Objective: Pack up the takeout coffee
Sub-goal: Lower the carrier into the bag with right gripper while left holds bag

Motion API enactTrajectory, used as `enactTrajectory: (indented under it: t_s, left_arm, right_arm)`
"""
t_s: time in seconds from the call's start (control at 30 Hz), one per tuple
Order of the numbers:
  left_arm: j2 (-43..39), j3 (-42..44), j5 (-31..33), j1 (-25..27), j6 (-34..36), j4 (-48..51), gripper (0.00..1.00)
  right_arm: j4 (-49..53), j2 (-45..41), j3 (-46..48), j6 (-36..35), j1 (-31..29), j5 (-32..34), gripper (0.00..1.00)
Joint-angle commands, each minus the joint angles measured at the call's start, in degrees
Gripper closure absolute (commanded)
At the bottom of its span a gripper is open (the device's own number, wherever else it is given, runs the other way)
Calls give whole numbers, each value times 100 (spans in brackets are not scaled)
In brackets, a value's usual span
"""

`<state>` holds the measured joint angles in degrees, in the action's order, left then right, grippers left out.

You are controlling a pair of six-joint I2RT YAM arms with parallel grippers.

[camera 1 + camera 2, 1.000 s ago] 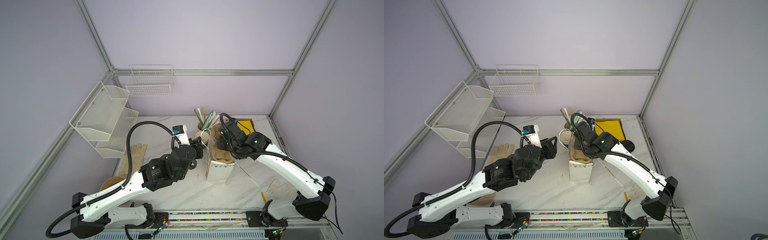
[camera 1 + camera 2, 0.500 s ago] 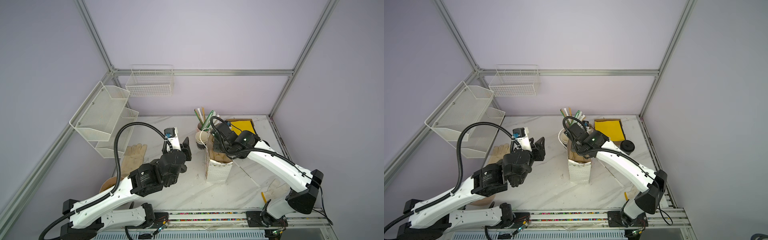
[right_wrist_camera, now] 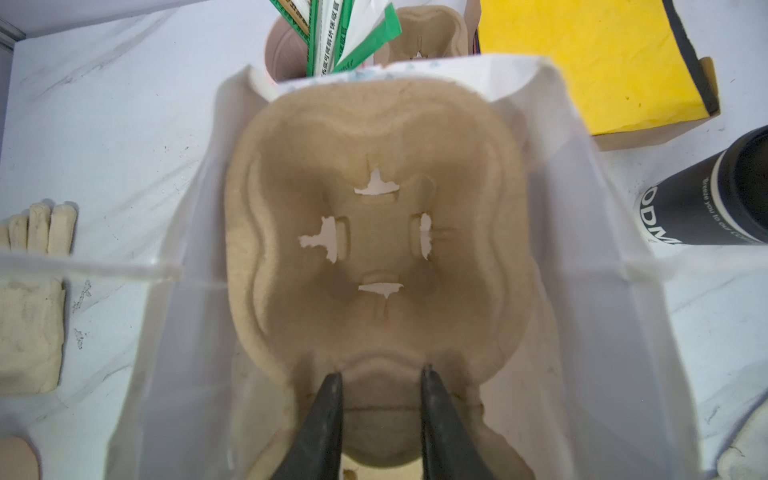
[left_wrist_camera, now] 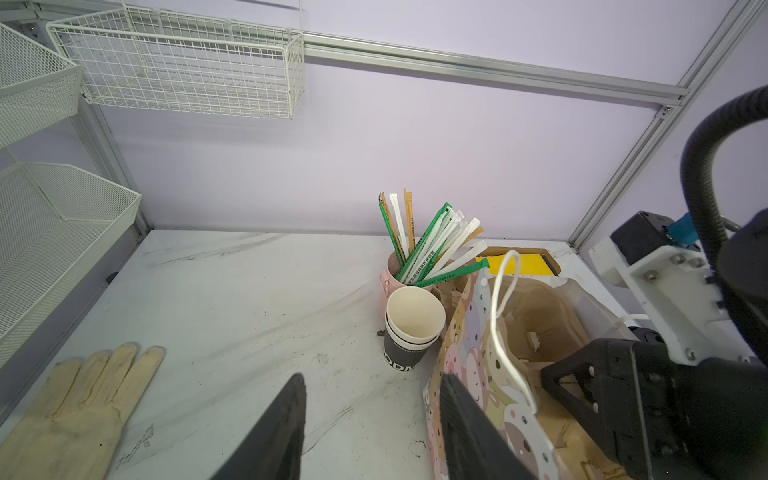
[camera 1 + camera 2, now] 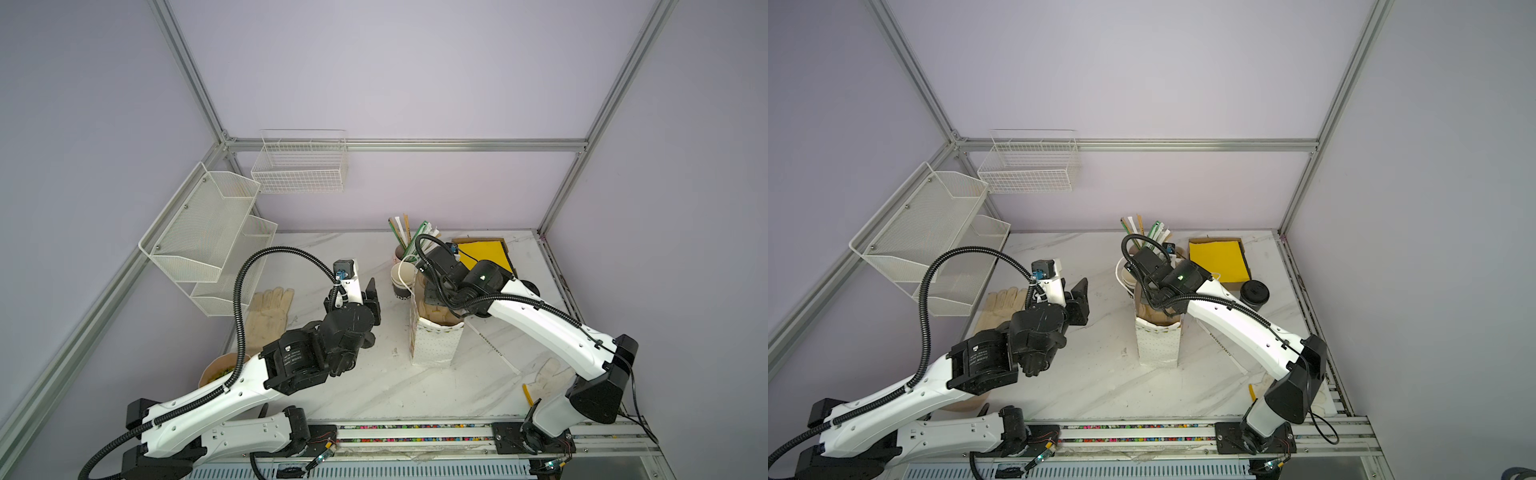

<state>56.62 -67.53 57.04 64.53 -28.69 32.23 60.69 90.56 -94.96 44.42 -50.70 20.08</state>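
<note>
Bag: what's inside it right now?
A brown pulp tray fills the bag, with the right gripper's fingers pinching its narrow middle. Nothing sits on it. Whatever lies under the tray is covered.

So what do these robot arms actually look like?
Both are white shells with black joints. A ribbed black hose arches over the left arm; the right arm carries a thinner black cable and a small green light. The left tool and right tool each end in two black, tapering fingers.

Bright even light, soft shadows, blurry foreground.
</note>
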Motion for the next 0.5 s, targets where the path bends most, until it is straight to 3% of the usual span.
enactTrajectory:
  t_s: [0.0, 0.47]
  left_arm:
    - [-28, 204, 158, -20, 131, -152, 49]
    - [-169, 360, 317, -20, 162, -142, 48]
  right_arm:
    - [371, -115, 19, 149, -27, -140, 75]
    - [493, 50, -30, 169, -19, -185, 75]
